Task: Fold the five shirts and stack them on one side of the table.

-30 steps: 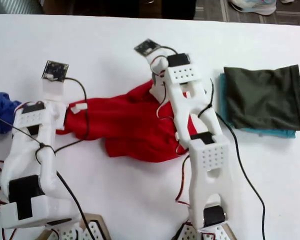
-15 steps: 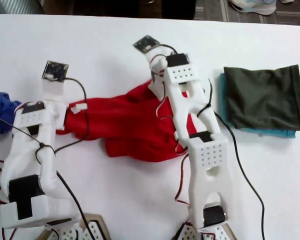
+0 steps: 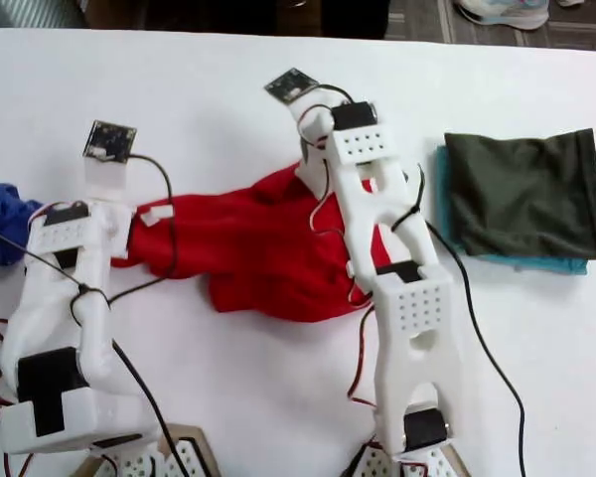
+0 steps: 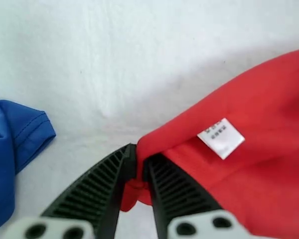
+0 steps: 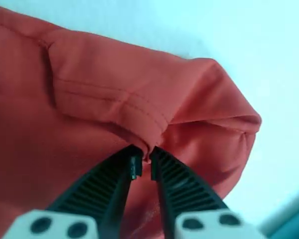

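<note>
Right end effector [image 5: 143, 163] has shifted slightly, pinching the red shirt [image 3: 248, 248].

No print can be read. A small white sewn-in label [image 4: 221, 138] on the red fabric shirt [image 4: 269, 164], near its nine o'clock end, bears grey rows too small to make out.

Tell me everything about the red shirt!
The red shirt is soft, smooth cloth, crumpled on the white table and stretched between the two arms. The left gripper is shut on one edge, near a small white tag. The right gripper pinches a stitched hem at the other end. The shirt lies between the blue shirt and the folded stack, touching neither.
</note>
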### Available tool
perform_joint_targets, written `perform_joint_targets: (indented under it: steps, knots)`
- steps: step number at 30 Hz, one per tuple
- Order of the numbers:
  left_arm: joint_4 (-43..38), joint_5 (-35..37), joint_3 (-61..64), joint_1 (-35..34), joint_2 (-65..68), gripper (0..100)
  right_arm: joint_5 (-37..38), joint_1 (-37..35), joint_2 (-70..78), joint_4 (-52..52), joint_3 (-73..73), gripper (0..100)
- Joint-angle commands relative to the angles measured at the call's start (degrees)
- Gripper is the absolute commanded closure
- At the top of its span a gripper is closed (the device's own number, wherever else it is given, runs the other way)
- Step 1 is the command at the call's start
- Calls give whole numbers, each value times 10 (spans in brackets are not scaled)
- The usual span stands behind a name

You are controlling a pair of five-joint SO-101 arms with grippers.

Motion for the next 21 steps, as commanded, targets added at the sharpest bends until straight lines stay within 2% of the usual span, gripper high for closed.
perform_joint_targets:
  steps: [1,11,21]
  knots:
    - [-10,7,-7,-5,-4,974,2,1,-5,1,-24,895]
    - [-10,7,-7,-6,-4,974,2,1,51,-8,-37,896]
    - [-10,7,-7,-6,-4,974,3,23,51,23,-123,895]
